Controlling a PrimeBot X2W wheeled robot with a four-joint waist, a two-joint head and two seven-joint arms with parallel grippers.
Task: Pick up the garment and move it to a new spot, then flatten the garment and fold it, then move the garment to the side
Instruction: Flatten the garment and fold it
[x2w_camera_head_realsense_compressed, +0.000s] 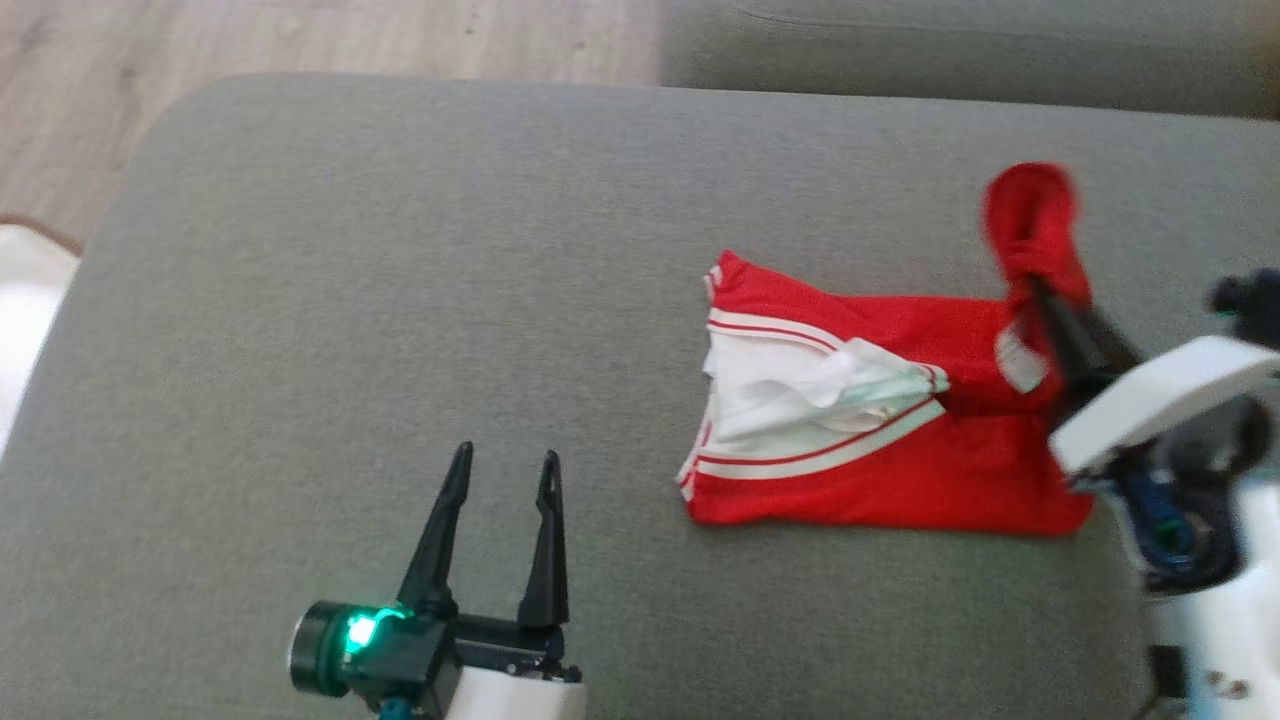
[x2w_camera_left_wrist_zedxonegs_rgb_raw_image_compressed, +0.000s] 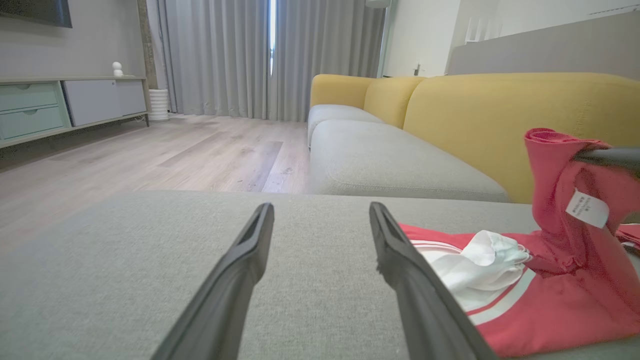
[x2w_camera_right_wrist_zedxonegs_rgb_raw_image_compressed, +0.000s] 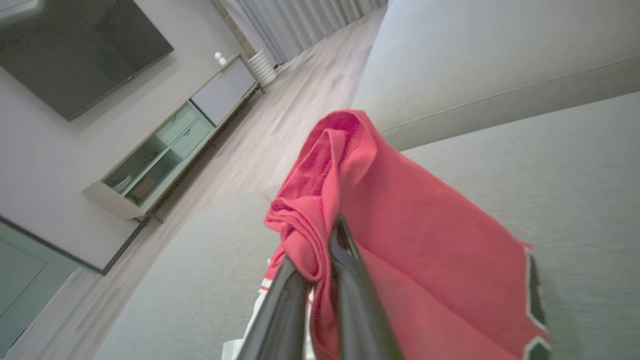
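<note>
The right gripper (x2w_camera_head_realsense_compressed: 1036, 288) is pinching a bunched fold of the red garment (x2w_camera_head_realsense_compressed: 900, 485), its two dark fingers (x2w_camera_right_wrist_zedxonegs_rgb_raw_image_compressed: 350, 280) pressing together on the cloth in the right wrist view. That pinched part is standing up off the seat as a red hump, with a white label (x2w_camera_left_wrist_zedxonegs_rgb_raw_image_compressed: 587, 208) hanging just below the grip. The head view is blurring here, so the pinched part is probably a corner or a hem, though I cannot tell which. The rest of the garment is lying mostly flat on the grey cushion (x2w_camera_head_realsense_compressed: 400, 300), toward the robot's right, showing white lining and red-and-white striped bands at its left edge. The left gripper (x2w_camera_head_realsense_compressed: 506, 455) is hovering low over bare cushion, well apart from the garment, with its fingers spreading wide and holding nothing. Beyond the cushion, a wooden floor (x2w_camera_head_realsense_compressed: 300, 40) and a yellow backrest (x2w_camera_left_wrist_zedxonegs_rgb_raw_image_compressed: 475, 115) are showing.
</note>
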